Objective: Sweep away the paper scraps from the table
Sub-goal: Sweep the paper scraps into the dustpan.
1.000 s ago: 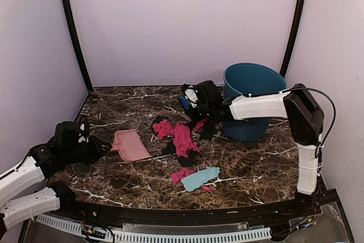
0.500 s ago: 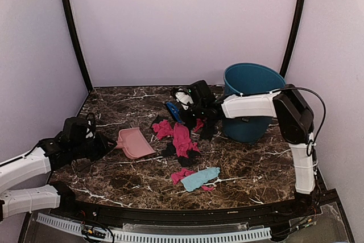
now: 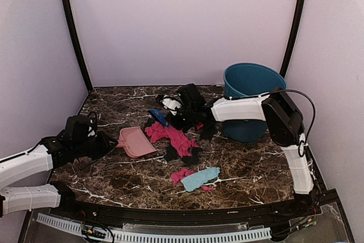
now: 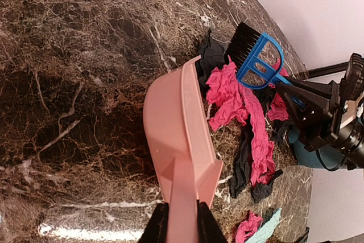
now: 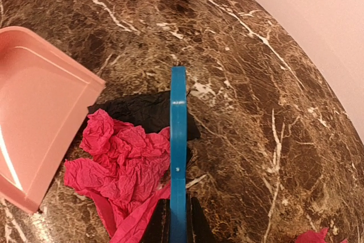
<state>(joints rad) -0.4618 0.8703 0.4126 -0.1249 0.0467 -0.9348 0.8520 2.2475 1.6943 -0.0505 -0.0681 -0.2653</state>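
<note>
Crumpled magenta and black paper scraps (image 3: pixel 177 138) lie in a heap mid-table, with a light blue scrap (image 3: pixel 200 178) and more pink nearer the front. My left gripper (image 3: pixel 109 142) is shut on the handle of the pink dustpan (image 3: pixel 134 142), whose mouth faces the heap. In the left wrist view the dustpan (image 4: pixel 176 123) runs out from my left gripper (image 4: pixel 182 220) towards the paper scraps (image 4: pixel 239 101). My right gripper (image 3: pixel 172 112) is shut on the blue brush (image 3: pixel 158 116). From the right wrist, the brush (image 5: pixel 178 157) stands on edge in my right gripper (image 5: pixel 178 226), against a pink scrap (image 5: pixel 122 160).
A teal bucket (image 3: pixel 253 101) stands at the back right of the table (image 3: pixel 114 103), just behind my right forearm. Purple walls close in the back and both sides. The table's black rim runs along the front.
My right arm has swept the brush leftwards, dragging the pink scraps towards the dustpan. My left arm has nudged the dustpan a little to the right.
</note>
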